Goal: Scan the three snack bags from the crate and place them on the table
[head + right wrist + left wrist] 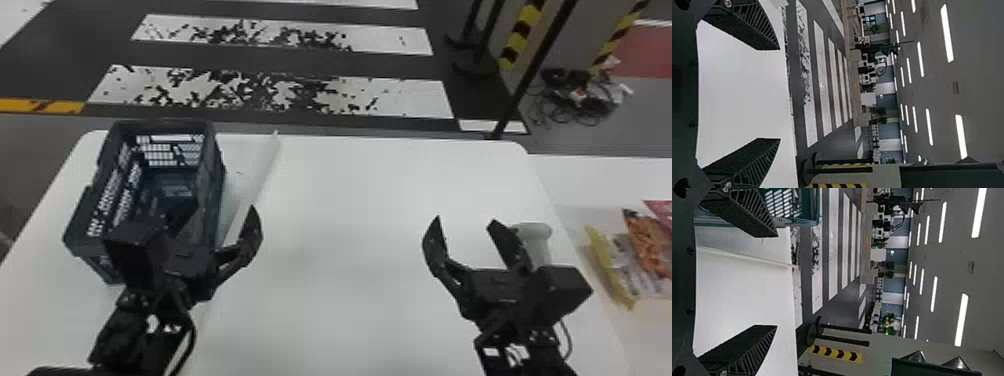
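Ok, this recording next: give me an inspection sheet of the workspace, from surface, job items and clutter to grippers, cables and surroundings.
Surface: white table, a pale strip beside the crate.
Job items: crate at the left, partly hidden by the left gripper; snack bags on the side table at the right.
Clutter: pale rounded object behind the right gripper.
Grippers: both open, nothing between the fingers.
Cables: tangled cables on the floor beyond.
Surroundings: floor striped; black posts; yellow-and-black markings.

Left hand [221, 210] and right hand [466, 220] well apart, each with two flat black fingers [252, 232] spread wide
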Robot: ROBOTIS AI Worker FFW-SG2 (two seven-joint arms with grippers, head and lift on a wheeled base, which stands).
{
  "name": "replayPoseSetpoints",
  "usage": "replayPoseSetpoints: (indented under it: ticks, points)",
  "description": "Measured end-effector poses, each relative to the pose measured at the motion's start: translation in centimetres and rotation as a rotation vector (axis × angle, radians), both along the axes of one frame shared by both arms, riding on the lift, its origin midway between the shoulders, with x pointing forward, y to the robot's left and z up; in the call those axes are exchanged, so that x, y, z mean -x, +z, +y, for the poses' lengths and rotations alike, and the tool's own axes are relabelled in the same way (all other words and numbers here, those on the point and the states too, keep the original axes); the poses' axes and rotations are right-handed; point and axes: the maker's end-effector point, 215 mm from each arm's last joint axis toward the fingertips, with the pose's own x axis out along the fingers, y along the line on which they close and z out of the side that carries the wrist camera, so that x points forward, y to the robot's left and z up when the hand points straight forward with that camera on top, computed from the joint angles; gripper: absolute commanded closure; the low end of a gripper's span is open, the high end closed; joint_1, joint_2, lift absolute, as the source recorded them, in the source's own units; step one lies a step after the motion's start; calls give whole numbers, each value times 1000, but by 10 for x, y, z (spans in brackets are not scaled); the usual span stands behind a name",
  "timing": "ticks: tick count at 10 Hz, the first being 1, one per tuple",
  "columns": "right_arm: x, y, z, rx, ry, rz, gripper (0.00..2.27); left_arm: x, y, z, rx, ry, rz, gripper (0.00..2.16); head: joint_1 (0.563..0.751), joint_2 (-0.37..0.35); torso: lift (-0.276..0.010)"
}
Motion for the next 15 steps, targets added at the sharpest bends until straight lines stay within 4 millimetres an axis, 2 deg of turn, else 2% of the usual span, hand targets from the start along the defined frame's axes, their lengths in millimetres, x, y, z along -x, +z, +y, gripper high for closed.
replayPoseSetpoints:
  ticks: [9,15]
  points:
    - [2,-1,-4,4,-2,5,56,4,-2,1,2,2,2,39,695,-56,-62]
    - [6,-5,1,0,3,19,56,4,-3,0,6,-1,6,39,695,-52,-62]
